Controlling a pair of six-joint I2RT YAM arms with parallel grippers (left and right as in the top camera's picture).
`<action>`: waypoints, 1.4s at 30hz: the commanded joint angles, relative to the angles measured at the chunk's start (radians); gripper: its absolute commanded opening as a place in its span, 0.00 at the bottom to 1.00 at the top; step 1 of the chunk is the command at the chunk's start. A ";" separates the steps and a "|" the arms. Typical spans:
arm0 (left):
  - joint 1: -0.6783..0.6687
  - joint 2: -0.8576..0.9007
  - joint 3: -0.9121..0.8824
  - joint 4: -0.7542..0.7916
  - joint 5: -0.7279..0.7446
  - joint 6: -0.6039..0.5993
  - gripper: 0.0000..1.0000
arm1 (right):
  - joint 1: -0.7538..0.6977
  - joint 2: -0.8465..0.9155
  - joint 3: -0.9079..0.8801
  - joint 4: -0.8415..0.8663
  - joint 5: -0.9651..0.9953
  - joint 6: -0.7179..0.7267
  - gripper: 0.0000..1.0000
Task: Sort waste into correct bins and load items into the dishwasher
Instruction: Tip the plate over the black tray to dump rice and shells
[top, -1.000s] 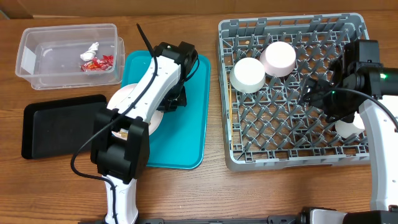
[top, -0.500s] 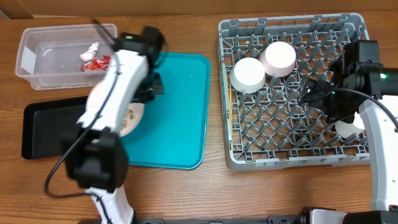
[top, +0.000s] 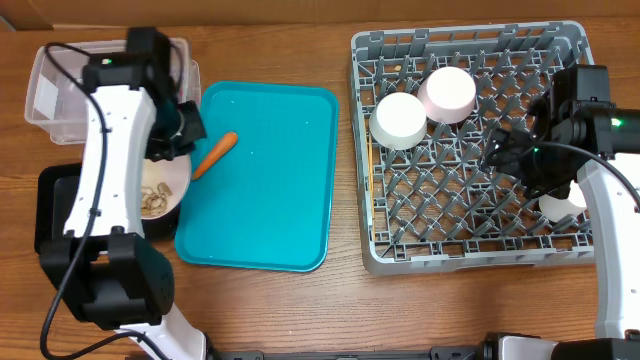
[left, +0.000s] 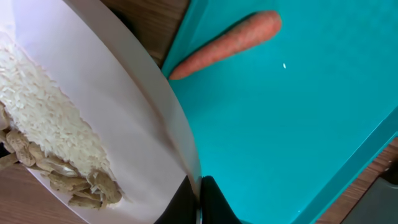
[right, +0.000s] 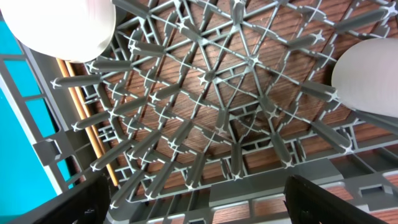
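The left pincer (left: 200, 190) is clamped on the rim of the smooth round white plate (top: 165, 195), over the black tray (top: 50, 215). Rice (left: 50, 118) and bumpy nut bits (left: 74, 186) lie on it. The orange carrot (top: 215, 155) lies on the teal tray (top: 270, 210). The right pincer (top: 498, 150) stands wide apart, empty, above the grey rack (top: 460, 240).

left gripper (left: 199, 200) + plate (top: 165, 188): moved over black tray (top: 48, 215) | carrot (top: 215, 154): apparently slid off
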 joint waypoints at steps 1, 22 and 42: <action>0.052 -0.014 0.018 0.008 0.045 0.071 0.04 | -0.002 -0.010 0.017 0.002 -0.005 -0.014 0.92; 0.345 -0.014 -0.073 0.064 0.548 0.339 0.04 | -0.002 -0.010 0.017 -0.003 -0.005 -0.018 0.91; 0.675 -0.014 -0.200 -0.016 1.138 0.706 0.04 | -0.002 -0.010 0.017 -0.003 -0.005 -0.018 0.90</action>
